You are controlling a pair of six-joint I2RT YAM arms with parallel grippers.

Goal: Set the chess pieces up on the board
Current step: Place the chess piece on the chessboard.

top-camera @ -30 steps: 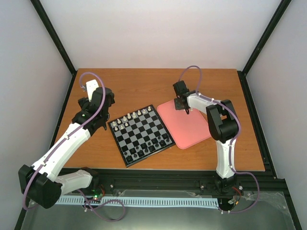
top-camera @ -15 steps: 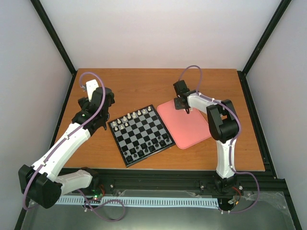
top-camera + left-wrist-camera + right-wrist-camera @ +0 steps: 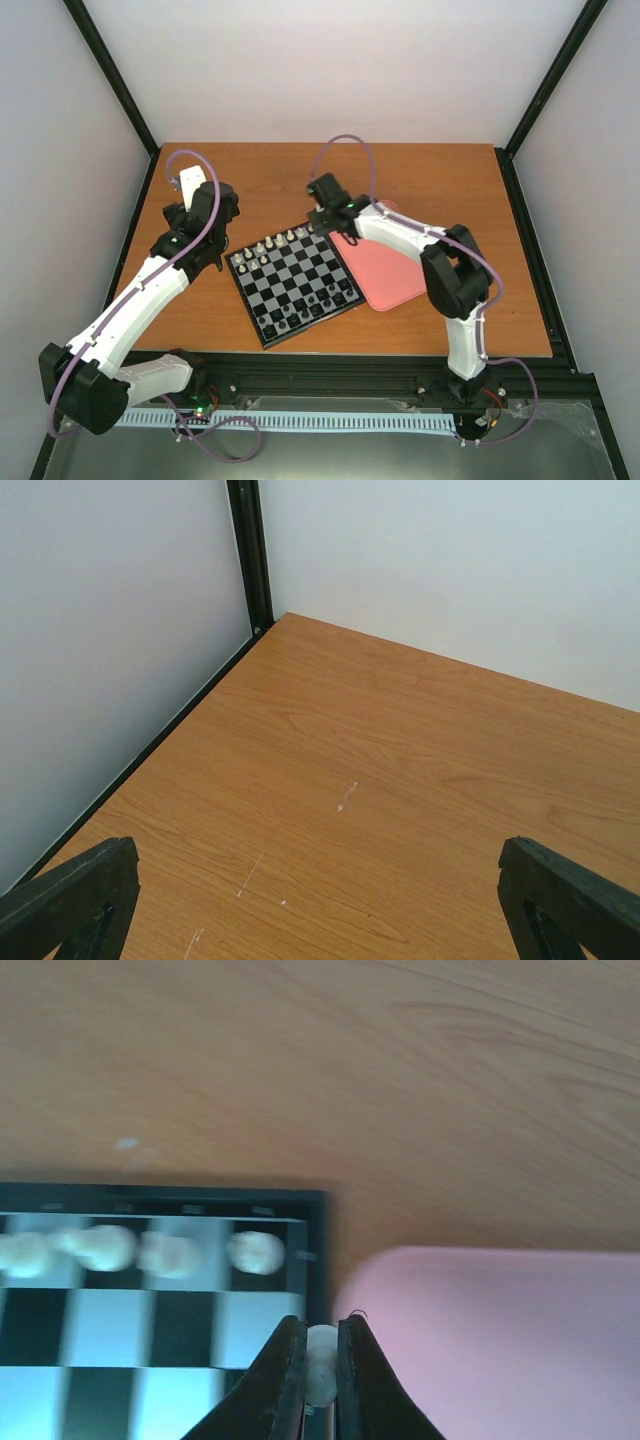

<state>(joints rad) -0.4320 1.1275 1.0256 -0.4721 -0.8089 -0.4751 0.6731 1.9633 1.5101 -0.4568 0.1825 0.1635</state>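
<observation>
The black-framed chessboard [image 3: 293, 280] lies at the table's middle, with white pieces [image 3: 277, 243] along its far edge and dark pieces near its front edge. In the right wrist view the board's corner [image 3: 312, 1222] and several blurred white pieces [image 3: 255, 1252] show. My right gripper [image 3: 320, 1365] is shut on a white chess piece [image 3: 321, 1358], held above the board's right edge beside the pink tray [image 3: 490, 1340]. In the top view it [image 3: 320, 216] hovers at the board's far right corner. My left gripper [image 3: 196, 235] is open and empty, left of the board; its fingertips [image 3: 75, 895] frame bare table.
The pink rounded tray [image 3: 385, 262] lies right of the board, partly under my right arm. Black frame posts and white walls [image 3: 247, 555] bound the table at the back and sides.
My right gripper has moved left from above the pink tray to the board's far right corner, carrying the white piece. The left arm has not moved.
</observation>
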